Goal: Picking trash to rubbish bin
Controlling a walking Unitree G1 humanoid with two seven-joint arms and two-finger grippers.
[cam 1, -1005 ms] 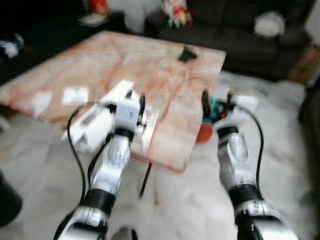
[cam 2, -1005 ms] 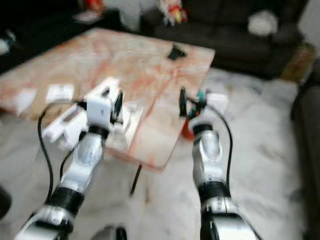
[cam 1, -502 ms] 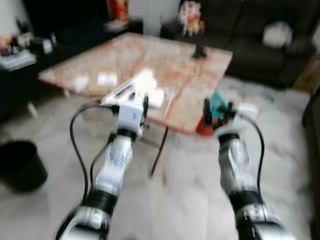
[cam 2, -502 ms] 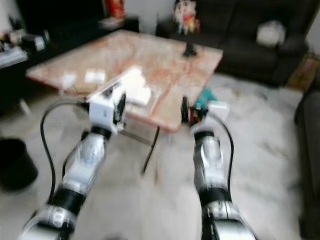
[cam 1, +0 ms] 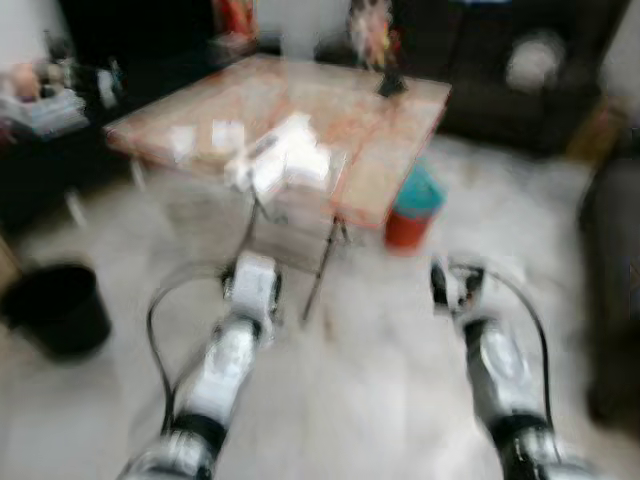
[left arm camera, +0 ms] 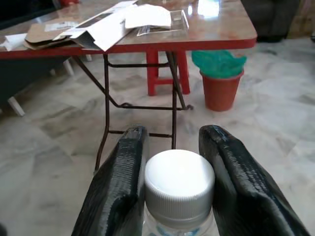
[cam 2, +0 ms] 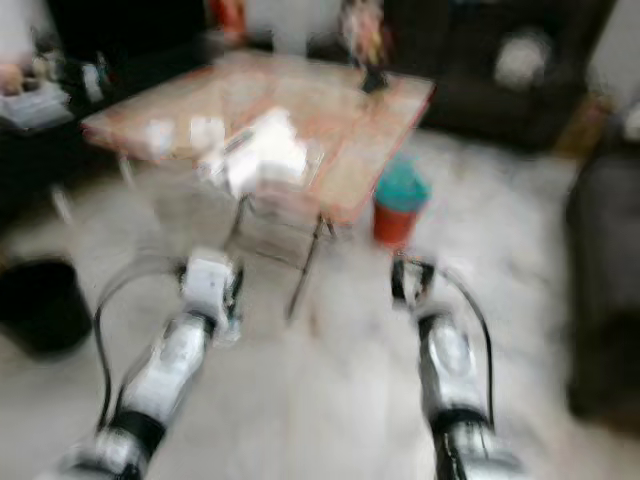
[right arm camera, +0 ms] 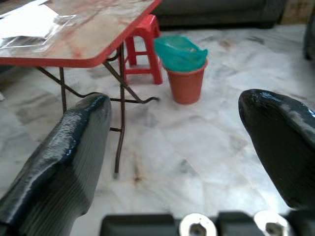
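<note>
My left gripper (left arm camera: 173, 147) is shut on a clear plastic bottle with a white cap (left arm camera: 179, 183), its black fingers (left arm camera: 123, 182) pressed against both sides of the neck. In the blurred eye views the left gripper (cam 1: 255, 290) hangs low over the floor in front of the table. My right gripper (right arm camera: 182, 142) is open with nothing between its fingers (right arm camera: 64, 152), and it points at an orange bin (right arm camera: 185, 84) lined with a green bag. That bin (cam 1: 412, 210) stands on the floor beside the table's right corner. A black bin (cam 1: 58, 308) sits at the far left.
A folding table (cam 1: 395, 110) with a marbled orange top carries cardboard and white paper (left arm camera: 106, 29) near its front edge. A red stool (left arm camera: 165, 73) stands under it. Dark sofas (cam 1: 530, 90) line the back and right. The marble floor (cam 1: 370, 400) lies open in front.
The camera has pulled back and tilted, so the table sits farther away and the black bin has come into view. Both arms have dropped lower in the picture.
</note>
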